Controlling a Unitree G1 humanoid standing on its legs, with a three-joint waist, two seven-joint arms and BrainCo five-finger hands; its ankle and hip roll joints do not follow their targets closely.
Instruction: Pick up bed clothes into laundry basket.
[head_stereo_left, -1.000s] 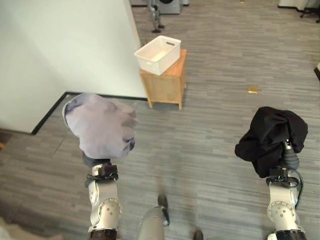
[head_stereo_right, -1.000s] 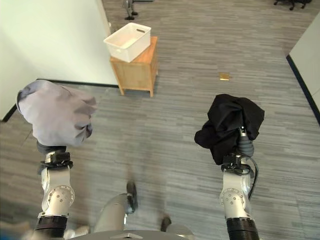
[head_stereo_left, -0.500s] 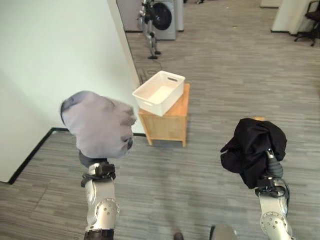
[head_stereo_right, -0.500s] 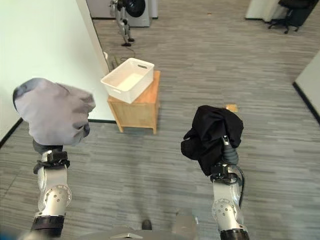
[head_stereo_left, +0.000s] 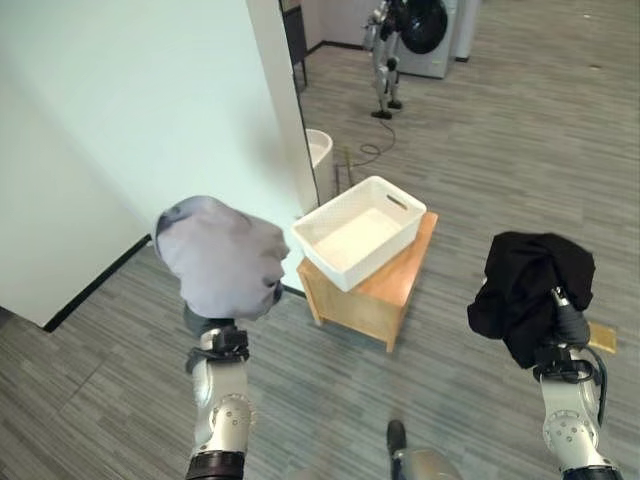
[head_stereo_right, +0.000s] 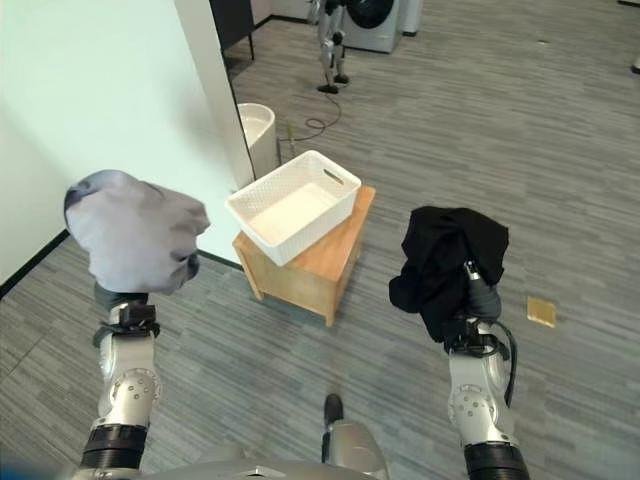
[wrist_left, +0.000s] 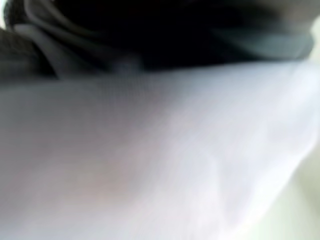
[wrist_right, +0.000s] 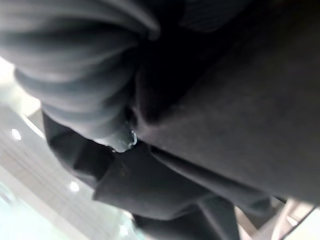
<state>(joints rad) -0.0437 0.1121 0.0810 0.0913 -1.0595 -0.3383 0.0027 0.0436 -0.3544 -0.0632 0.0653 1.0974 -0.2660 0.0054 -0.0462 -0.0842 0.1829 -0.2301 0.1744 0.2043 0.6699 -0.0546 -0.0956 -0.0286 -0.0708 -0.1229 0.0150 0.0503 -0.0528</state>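
Left hand (head_stereo_left: 205, 322) buried under grey garment (head_stereo_left: 222, 256), right hand (head_stereo_right: 482, 300) under black garment (head_stereo_right: 448, 262); finger state untellable. Both well short of white basket (head_stereo_right: 293, 208) on wooden bench (head_stereo_right: 330, 262). Risk: draped cloth sliding off, or catching the rim.

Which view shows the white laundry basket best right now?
The left eye view: laundry basket sits whole on the wooden stand, its inside visible. The right eye view shows it likewise; the wrist views show cloth.

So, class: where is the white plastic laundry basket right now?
The white plastic laundry basket sits on the small wooden table, centre of the eye views, beside the white wall.
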